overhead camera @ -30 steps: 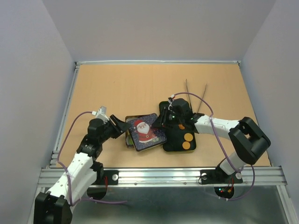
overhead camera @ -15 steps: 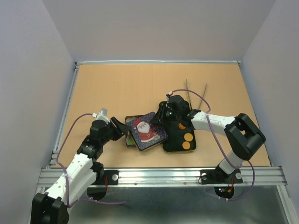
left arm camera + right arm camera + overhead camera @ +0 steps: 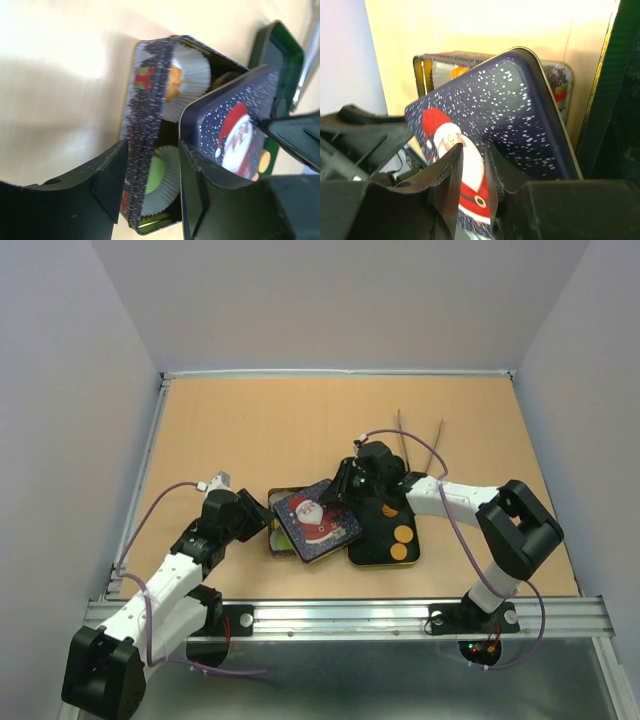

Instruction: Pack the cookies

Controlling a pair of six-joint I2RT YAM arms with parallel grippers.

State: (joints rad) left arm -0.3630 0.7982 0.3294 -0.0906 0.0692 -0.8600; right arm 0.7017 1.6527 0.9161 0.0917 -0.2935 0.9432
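Right gripper (image 3: 472, 150) pinches Santa lid (image 3: 315, 523) askew. Left gripper (image 3: 151, 150) gapes astride tin wall (image 3: 145, 115). The lid could jam or crush cookies (image 3: 175, 84).

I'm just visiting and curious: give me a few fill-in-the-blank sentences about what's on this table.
The lid held by the right end effector shows a picture of ____.
In the tin, the round cookie is coloured ____.
The dark green tray carries ____ orange cookies.
Missing words: Santa; green; three.
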